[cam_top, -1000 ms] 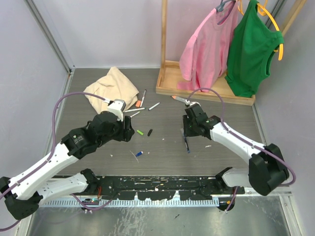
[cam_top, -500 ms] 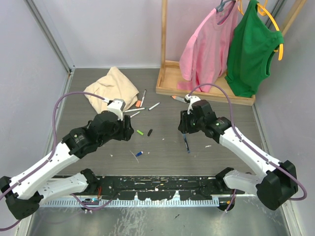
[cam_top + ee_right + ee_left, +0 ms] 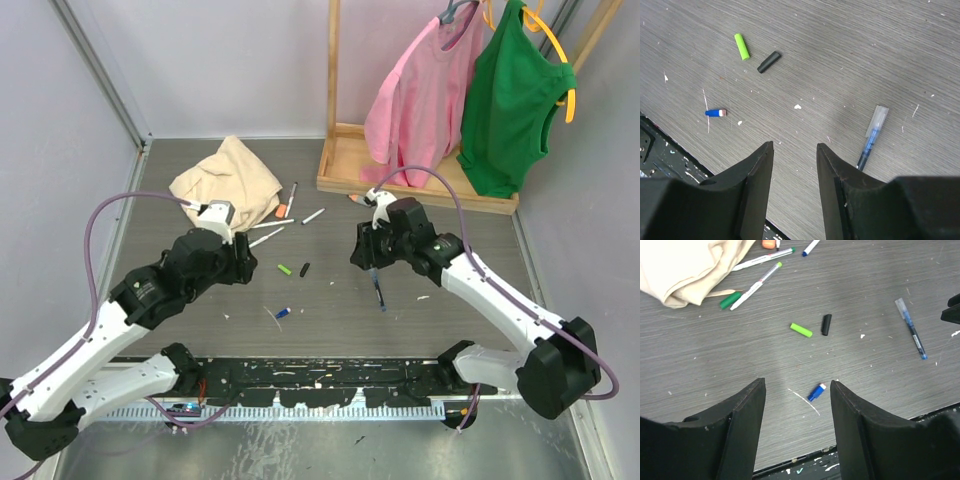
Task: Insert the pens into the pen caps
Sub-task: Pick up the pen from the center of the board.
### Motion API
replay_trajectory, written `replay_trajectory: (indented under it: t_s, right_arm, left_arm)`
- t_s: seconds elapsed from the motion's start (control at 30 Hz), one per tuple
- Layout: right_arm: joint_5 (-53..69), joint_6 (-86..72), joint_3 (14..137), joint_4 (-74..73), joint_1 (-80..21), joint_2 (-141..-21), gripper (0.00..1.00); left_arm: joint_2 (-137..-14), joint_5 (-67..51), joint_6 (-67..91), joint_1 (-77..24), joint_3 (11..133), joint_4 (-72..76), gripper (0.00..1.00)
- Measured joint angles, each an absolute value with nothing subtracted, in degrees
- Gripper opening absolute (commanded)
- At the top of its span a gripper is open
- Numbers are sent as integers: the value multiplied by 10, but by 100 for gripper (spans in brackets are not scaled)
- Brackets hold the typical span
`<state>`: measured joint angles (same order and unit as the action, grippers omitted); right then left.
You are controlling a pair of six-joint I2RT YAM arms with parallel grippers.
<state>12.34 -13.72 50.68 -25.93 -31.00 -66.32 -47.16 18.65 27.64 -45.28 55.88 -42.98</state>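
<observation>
L claw (image 3: 797, 386) hangs over the grey surface (image 3: 880, 275), jaws apart, nothing betw. them. In its wrist view the blue cap (image 3: 815, 392) lies on the surface in line w/ the gap. Further out the lime cap (image 3: 801, 330) and black cap (image 3: 826, 324) lie near each other, not touching. R claw (image 3: 795, 147) is also released and empty, above bare surface. The blue pen (image 3: 871, 137) lies flat, lower end hidden behind one finger in the wrist view; its clear end is poss. a cap, too blurry to say. Two white pens (image 3: 755, 286) and a dark green cap (image 3: 730, 300) lie just beside the beige cloth (image 3: 685, 265), well apart from both claws.
</observation>
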Motion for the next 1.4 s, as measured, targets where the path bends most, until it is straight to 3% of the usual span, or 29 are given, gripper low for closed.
replay_trajectory:
  t_s: [0.5,1.17,1.4]
  right_arm:
    - [96,-158,611,-212,-319,-829,46]
    - [58,-95,913,-192,-379,-1154,48]
    - [-9,-111,1013,-196,-380,-1233,48]
  left_arm:
    - [-400,191,288,-324,552,-522,56]
    - [-314,186,258,-318,548,-566,56]
    - [-312,184,257,-318,540,-564,57]
